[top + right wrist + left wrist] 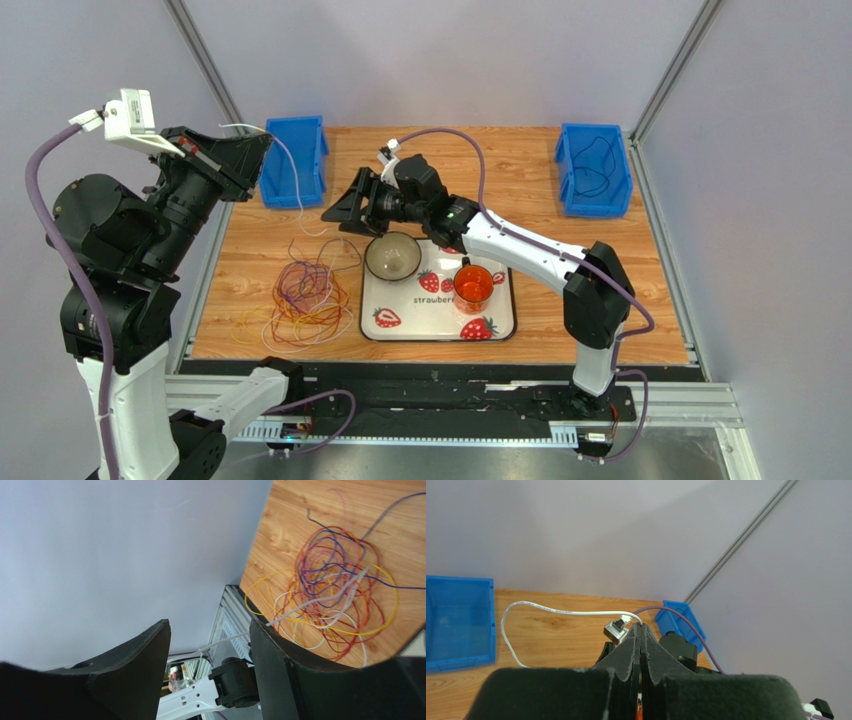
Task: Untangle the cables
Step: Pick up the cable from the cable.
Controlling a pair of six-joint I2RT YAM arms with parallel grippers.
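Observation:
The cables (305, 300) lie in a tangled pile of yellow, orange, red, purple and white loops on the wooden table, left of the tray. The pile also shows in the right wrist view (330, 590). My left gripper (262, 142) is raised high at the back left and shut on a white cable (297, 190) that hangs down toward the pile. In the left wrist view the jaws (641, 627) pinch that white cable (556, 611) at their tips. My right gripper (332, 212) is open and empty above the table, between the pile and the bowl; its jaws (209, 625) stand wide apart.
A white strawberry tray (500, 325) holds a bowl (392, 256) and an orange cup (472, 287), right of the pile. A blue bin (300, 160) stands at the back left. Another blue bin (595, 170) at the back right holds a dark cable.

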